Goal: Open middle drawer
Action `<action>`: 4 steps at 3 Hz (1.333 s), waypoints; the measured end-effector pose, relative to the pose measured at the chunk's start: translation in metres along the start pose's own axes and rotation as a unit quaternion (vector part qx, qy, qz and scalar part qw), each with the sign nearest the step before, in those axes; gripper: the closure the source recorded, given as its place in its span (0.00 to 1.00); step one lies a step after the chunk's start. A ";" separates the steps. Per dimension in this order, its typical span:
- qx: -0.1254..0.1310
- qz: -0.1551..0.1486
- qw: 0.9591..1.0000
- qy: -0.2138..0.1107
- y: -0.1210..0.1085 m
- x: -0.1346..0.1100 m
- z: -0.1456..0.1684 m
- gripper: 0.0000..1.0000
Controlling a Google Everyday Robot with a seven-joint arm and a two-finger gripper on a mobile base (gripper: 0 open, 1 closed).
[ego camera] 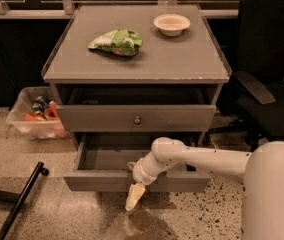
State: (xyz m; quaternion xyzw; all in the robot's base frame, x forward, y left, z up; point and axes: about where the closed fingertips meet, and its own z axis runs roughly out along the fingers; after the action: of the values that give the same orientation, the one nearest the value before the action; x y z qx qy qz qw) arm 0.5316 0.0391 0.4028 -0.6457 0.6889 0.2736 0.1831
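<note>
The grey cabinet [137, 64] shows two drawers. The upper one [97, 119], with a small round knob [137, 119], stands slightly out under the top. The drawer below it, the middle drawer [92, 182], is pulled well out, and its dark inside [107, 156] is visible. Its knob is hidden behind my gripper. My gripper [134, 196] is at the centre of this drawer's front and hangs down over the front panel towards the floor. My white arm [207, 159] reaches in from the right. No drawer shows below the middle one.
A green bag [117, 41] and a white bowl [171, 24] lie on the cabinet top. A clear bin [34, 119] with cans stands on the floor at the left. A black office chair [267, 84] is at the right. A black bar [19, 199] lies on the floor at the lower left.
</note>
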 end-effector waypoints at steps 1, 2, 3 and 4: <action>-0.002 0.005 1.000 0.001 0.028 0.002 -0.005 0.00; 0.000 0.010 1.000 0.004 0.052 0.006 -0.012 0.19; 0.000 0.013 1.000 0.006 0.068 0.010 -0.018 0.42; -0.002 0.013 1.000 0.007 0.074 0.011 -0.021 0.65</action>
State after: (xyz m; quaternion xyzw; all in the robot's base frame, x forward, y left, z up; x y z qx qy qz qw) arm 0.4598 0.0190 0.4227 -0.6391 0.6980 0.2728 0.1730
